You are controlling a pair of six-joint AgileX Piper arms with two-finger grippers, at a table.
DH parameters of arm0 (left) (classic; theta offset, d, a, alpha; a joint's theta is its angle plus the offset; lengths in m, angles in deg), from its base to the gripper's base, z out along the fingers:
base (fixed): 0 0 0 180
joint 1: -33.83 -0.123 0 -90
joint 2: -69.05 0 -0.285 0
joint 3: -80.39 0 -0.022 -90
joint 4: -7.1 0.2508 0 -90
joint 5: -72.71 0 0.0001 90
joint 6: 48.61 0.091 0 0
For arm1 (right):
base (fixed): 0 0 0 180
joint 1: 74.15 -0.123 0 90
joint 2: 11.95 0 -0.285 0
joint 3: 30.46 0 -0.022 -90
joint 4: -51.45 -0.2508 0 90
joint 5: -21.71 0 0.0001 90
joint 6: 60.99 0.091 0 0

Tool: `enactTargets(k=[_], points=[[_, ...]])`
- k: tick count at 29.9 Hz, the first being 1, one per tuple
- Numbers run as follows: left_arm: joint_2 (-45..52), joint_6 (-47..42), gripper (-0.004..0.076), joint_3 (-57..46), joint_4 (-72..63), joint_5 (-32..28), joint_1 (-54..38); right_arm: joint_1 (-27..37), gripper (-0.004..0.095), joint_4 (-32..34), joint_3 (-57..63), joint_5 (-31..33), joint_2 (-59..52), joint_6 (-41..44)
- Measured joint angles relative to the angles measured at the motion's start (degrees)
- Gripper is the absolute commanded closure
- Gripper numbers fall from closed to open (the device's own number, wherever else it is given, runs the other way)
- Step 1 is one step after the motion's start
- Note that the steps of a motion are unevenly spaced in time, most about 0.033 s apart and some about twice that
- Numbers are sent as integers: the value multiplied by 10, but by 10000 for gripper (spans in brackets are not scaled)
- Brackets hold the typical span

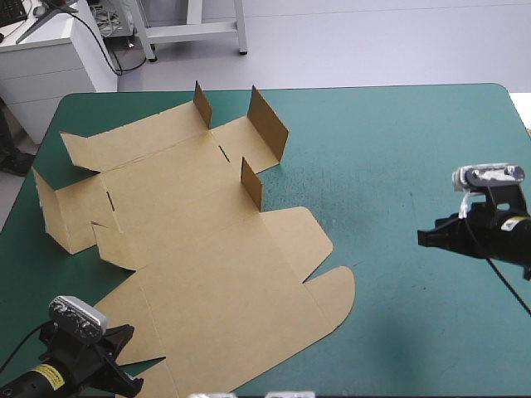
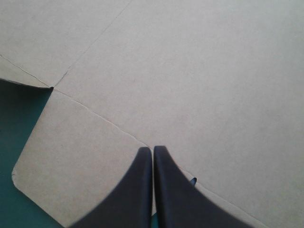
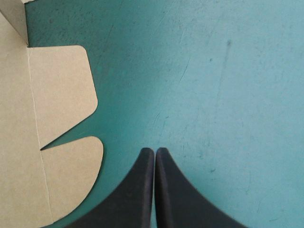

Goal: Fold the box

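Observation:
The brown box (image 1: 216, 257) lies as a cut sheet on the left half of the teal-green table, mostly flat. Three small flaps (image 1: 267, 124) stand upright at its far end, and a side panel (image 1: 46, 203) is raised at the left. My left gripper (image 1: 131, 381) is shut at the sheet's near left corner. In the left wrist view its fingertips (image 2: 153, 151) meet just over the board (image 2: 190, 71), on a crease. My right gripper (image 1: 425, 238) is shut over bare cover, well right of the box. Two rounded flaps (image 3: 61, 85) lie ahead of it and to one side (image 3: 155, 151).
The teal-green cover (image 1: 398, 166) stretches between the box and my right gripper. The table's right edge (image 1: 524, 141) runs just behind that arm. The box's near end reaches the table's front edge (image 1: 249, 390). A white cabinet (image 1: 50, 58) stands beyond the far left corner.

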Motion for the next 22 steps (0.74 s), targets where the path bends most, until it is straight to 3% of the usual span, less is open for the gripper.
enactTargets(k=[8, 15, 22], points=[[0, 0, 732, 0, 0, 0, 0, -25, 903, -14, -152, 23, 136, 2], [0, 0, 732, 0, 0, 0, 0, -172, 903, 64, -304, 30, 279, 77], [0, 0, 732, 0, 0, 0, 0, -249, 903, 67, -480, 73, 441, 105]])
